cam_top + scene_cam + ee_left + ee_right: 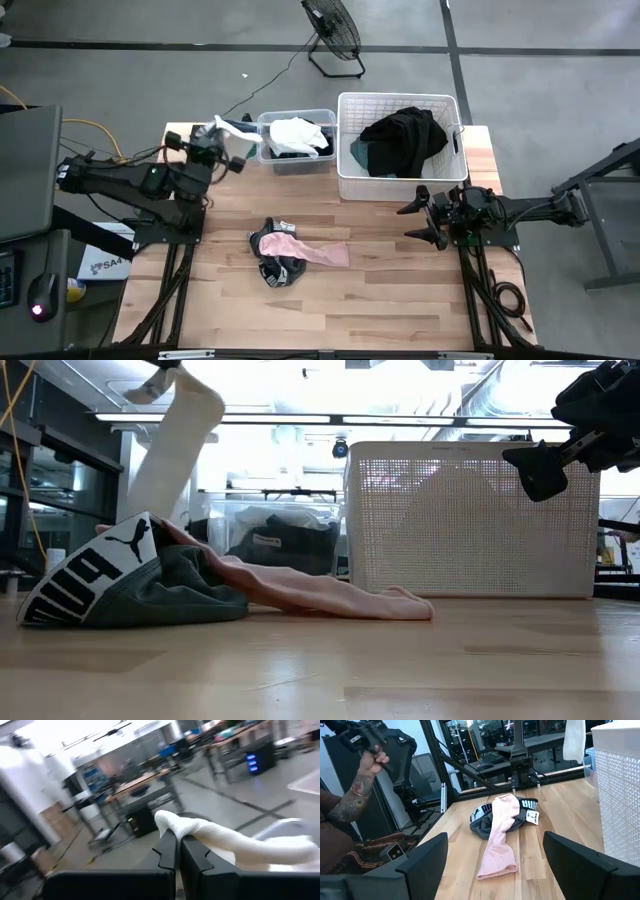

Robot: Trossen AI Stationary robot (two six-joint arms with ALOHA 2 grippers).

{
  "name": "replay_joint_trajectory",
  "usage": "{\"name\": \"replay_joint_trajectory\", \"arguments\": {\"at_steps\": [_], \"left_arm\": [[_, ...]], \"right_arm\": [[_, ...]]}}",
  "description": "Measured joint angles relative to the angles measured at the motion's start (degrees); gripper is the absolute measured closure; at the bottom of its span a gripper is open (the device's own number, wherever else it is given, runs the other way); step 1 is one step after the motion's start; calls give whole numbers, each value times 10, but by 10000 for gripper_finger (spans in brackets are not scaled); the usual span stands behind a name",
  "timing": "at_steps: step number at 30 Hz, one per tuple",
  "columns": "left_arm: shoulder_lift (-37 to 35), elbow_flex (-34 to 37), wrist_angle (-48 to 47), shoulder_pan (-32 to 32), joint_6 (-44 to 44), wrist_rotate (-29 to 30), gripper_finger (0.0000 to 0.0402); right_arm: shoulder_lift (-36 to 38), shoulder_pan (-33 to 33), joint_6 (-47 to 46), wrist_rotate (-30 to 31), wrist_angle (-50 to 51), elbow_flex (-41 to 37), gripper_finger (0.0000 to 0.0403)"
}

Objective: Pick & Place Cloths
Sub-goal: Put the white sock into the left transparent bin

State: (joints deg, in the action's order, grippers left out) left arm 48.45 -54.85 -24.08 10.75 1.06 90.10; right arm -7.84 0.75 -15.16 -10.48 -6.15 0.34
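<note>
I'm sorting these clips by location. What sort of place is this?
Probably a robotics lab or workshop rather than a home: a concrete floor with a floor fan, rows of workbenches behind, exposed ceiling ducts, and a person's hand working a control rig beside the table.

White slatted basket [400, 100] and clear bin [296, 160] side by side on wooden bench [380, 300]; floor fan [335, 35] beyond.

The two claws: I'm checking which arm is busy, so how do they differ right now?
The left claw is shut on a long white cloth, raised beside the clear plastic bin; the right claw is open, empty, waiting before the white slatted basket. Both are dark, two-fingered.
</note>
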Motion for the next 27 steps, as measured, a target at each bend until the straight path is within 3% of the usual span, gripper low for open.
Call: {"name": "replay_joint_trajectory", "arguments": {"at_steps": [8,19,27], "left_arm": [[-8,1,-33,-113,-2,-14,401],[4,1,-127,-236,-113,-118,401],[53,2,-134,-300,-136,-164,401]], "right_arm": [[0,0,0,0,0,0,85],[0,0,0,0,0,0,85],[0,0,0,0,0,0,85]]}}
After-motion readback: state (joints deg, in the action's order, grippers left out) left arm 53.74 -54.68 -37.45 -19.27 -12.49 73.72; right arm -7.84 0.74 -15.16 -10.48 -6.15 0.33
